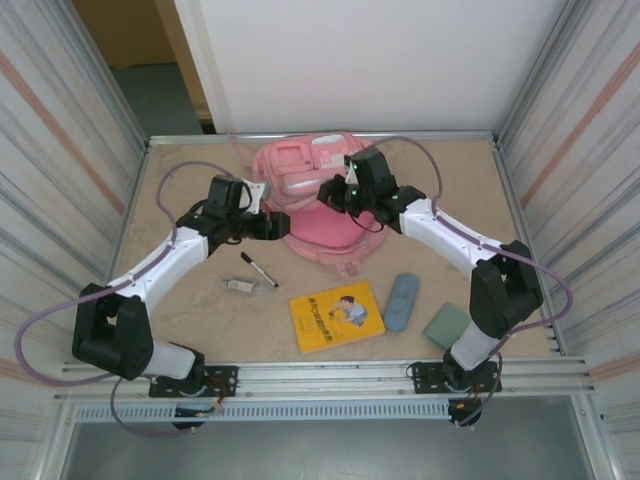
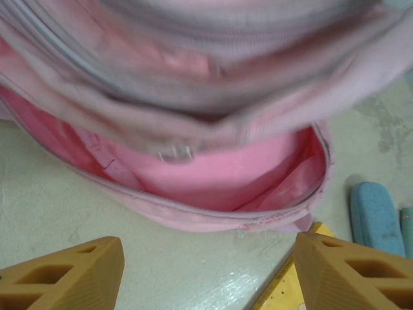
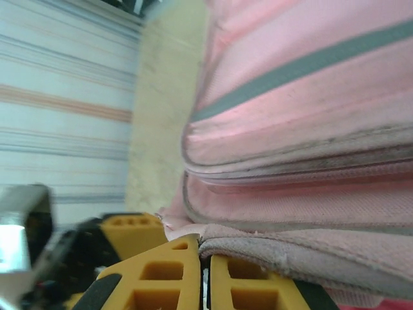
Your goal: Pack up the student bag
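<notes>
left claw wide, just before student bag open mouth | right claw pinched shut on student bag top flap | yellow book print unreadable

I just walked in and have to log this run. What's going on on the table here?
Two robot arms are working on the pink student bag. The right hand is shut on a fabric edge by the bag's opening, apparently holding it up. The left hand sits open in front of the gaping mouth, holding nothing. Nothing looks packed yet: the yellow book, blue-grey pencil case, marker and green pad lie on the table near the arms.
</notes>
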`<state>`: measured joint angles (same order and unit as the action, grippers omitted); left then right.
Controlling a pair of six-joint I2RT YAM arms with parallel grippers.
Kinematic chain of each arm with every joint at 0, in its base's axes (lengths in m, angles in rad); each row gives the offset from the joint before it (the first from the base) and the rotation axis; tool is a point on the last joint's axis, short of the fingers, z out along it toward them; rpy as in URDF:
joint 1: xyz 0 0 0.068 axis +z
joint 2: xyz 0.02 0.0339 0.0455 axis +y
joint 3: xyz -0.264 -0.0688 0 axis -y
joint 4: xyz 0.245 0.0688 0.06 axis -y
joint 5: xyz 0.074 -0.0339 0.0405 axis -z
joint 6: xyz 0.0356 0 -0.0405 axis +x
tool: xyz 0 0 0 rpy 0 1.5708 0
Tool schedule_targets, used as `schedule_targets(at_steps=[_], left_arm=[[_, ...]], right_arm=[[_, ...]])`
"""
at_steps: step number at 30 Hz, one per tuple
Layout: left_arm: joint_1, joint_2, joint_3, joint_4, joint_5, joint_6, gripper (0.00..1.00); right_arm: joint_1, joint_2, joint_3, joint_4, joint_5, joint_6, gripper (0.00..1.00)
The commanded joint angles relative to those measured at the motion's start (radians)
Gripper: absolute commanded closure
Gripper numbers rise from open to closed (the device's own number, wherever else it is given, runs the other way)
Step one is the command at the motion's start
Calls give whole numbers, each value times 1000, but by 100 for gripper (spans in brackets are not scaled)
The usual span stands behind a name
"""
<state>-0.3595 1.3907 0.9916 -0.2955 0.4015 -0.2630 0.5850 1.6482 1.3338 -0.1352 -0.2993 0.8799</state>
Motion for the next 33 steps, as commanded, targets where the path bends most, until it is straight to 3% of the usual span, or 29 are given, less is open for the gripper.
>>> schedule_targets(at_steps=[1, 6, 12, 18, 20, 22, 27, 33], left_arm=[[4, -45, -16, 42, 41, -4, 30], [4, -65, -80, 118, 52, -12, 31], [2, 26, -85, 188, 56, -40, 32], [24, 92, -70, 201, 17, -80, 35], [-3, 50, -102, 211, -53, -51, 36], [-31, 5, -129, 204, -117, -14, 35], [-76, -47, -140, 107, -136, 15, 35], [-254, -76, -147, 43, -244, 51, 32]], right_arm=[[0, -15, 57, 75, 33, -99, 96], [-8, 28, 82, 128, 12, -101, 99], [-9, 36, 76, 142, -4, -134, 99], [11, -8, -91, 135, 15, -150, 93], [19, -9, -144, 129, 0, -150, 91], [32, -13, -188, 107, 7, -150, 85], [44, -46, -263, 13, 12, -160, 74], [75, -154, -329, -214, 36, -194, 49]])
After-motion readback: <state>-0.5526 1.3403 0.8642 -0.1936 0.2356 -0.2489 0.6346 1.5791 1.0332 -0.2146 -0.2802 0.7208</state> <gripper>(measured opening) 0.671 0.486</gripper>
